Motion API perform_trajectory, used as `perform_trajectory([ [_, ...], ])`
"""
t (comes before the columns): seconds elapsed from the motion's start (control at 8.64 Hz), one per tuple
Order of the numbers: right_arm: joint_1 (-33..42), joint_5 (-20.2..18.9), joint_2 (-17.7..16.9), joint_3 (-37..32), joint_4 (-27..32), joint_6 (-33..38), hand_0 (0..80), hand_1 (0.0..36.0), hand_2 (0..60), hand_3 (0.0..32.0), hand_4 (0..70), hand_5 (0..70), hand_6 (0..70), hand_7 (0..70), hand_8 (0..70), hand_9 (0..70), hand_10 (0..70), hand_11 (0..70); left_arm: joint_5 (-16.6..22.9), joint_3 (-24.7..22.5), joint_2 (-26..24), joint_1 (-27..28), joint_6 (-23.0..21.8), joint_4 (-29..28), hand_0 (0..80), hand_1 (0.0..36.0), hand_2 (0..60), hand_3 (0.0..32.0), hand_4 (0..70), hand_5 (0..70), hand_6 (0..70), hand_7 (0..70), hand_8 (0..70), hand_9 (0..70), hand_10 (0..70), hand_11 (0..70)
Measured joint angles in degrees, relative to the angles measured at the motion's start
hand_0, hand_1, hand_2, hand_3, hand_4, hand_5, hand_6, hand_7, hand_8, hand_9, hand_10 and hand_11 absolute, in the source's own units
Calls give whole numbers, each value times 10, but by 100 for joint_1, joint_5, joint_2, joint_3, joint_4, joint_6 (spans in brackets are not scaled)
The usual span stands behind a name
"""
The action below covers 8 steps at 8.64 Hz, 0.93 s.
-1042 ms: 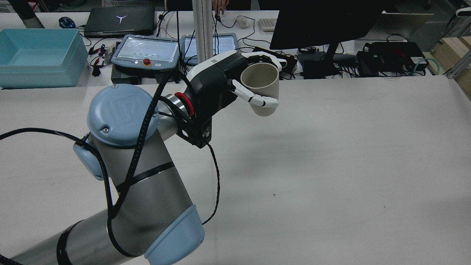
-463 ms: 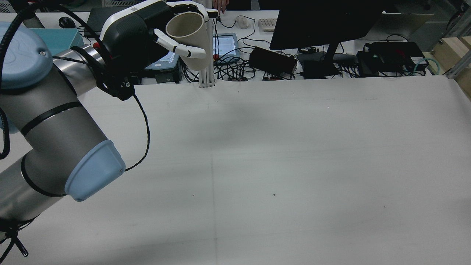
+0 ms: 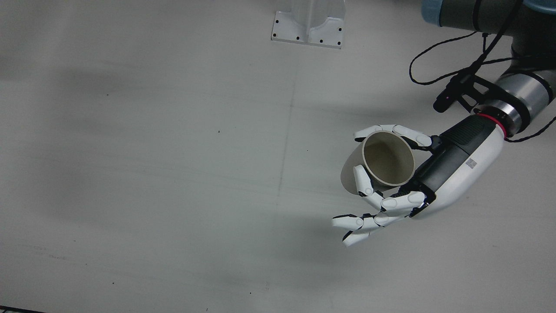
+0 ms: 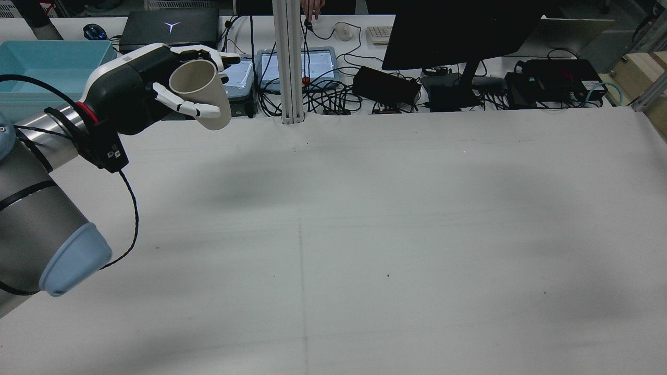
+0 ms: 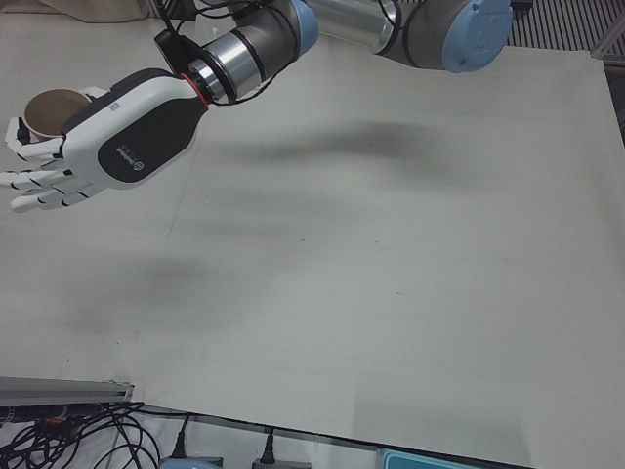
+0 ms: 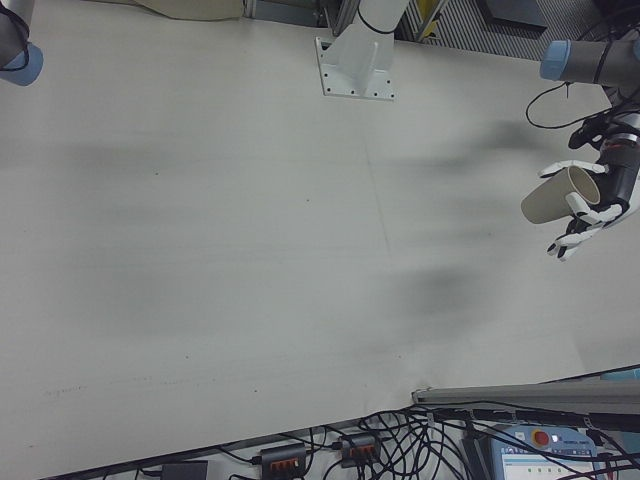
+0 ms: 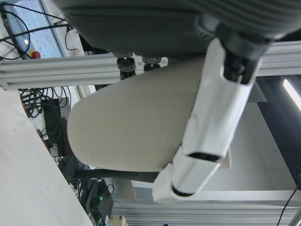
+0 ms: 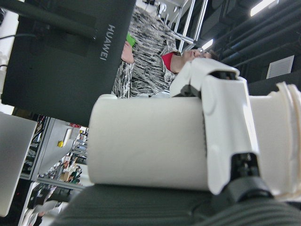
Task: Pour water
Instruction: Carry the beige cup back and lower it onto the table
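Note:
My left hand (image 4: 130,94) is shut on a beige cup (image 4: 200,94) and holds it in the air over the table's left side in the rear view. The cup (image 3: 382,163) is tilted, and its inside looks empty in the front view. Two fingers (image 3: 369,189) clasp its wall and the others (image 3: 354,226) stick out free below. The cup also shows in the left-front view (image 5: 54,109), the right-front view (image 6: 560,193) and the left hand view (image 7: 136,127). The right hand view alone shows my right hand (image 8: 155,207), shut on a white cup (image 8: 146,141) with a finger (image 8: 225,132) across it.
An upright aluminium post (image 4: 289,62) stands at the table's far edge on a white base (image 3: 309,26). Behind the table are a blue bin (image 4: 52,73), teach pendants (image 4: 312,62), cables and a dark monitor (image 4: 458,31). The white tabletop (image 4: 417,234) carries nothing else.
My left arm has swung from the table's middle to the left in the rear view with the beige cup in its hand. It went up first, then came down.

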Motion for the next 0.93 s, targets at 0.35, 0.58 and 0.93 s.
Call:
perform_trajectory([
  [0.35,-425,77,653,-2108,1224,-20,616,309,600,0,446,326,700,700,700,700,619,700,11,117,1098,-55,197,-974,800,360,600,0,443,700,204,166,129,80,87,169],
  [0.58,-843,552,904,-2843,1526,-14,608,305,600,0,441,334,700,700,700,700,683,700,3,576,1696,-50,440,-1923,800,360,600,0,437,700,201,164,128,79,88,169],
  [0.93,-1249,938,983,-3009,1623,0,622,313,600,0,407,319,700,700,700,700,582,700,-26,1062,2217,-32,666,-2789,800,360,600,0,424,700,194,159,127,75,85,165],
])
